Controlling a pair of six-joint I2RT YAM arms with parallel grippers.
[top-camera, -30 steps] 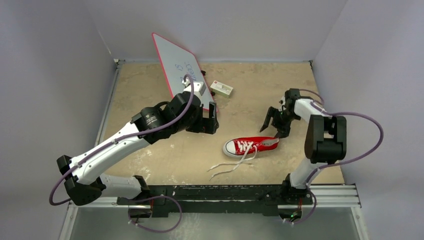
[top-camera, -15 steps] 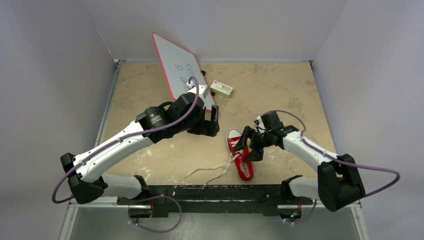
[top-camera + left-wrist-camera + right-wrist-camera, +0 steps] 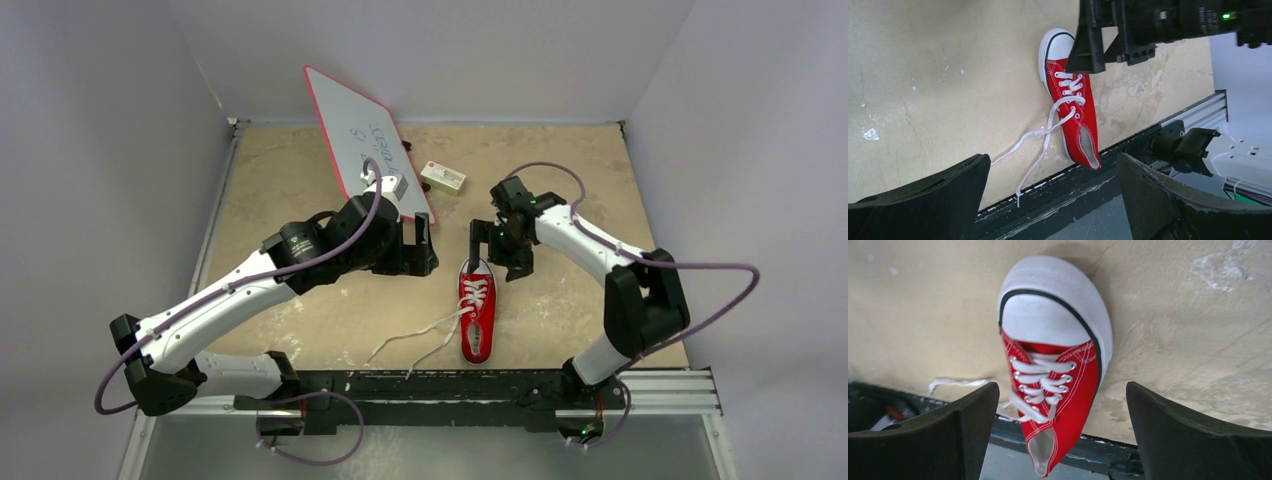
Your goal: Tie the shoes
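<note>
Both jaws parted; red canvas sneaker [image 3: 477, 318], limp white laces [image 3: 1044, 133]

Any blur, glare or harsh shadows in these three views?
Top external: even soft light, sharp, no glare on the sneaker. Left wrist: sneaker and laces sharp, own jaws dark and soft along the bottom. Right wrist: toe cap crisp with a faint shadow beyond it, jaws blurred in the foreground.

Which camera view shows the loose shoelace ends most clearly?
The left wrist view: one loose end lies in full view beside the shoe, the other runs behind the left finger. The top view shows them small; the right wrist view mostly crops them.
</note>
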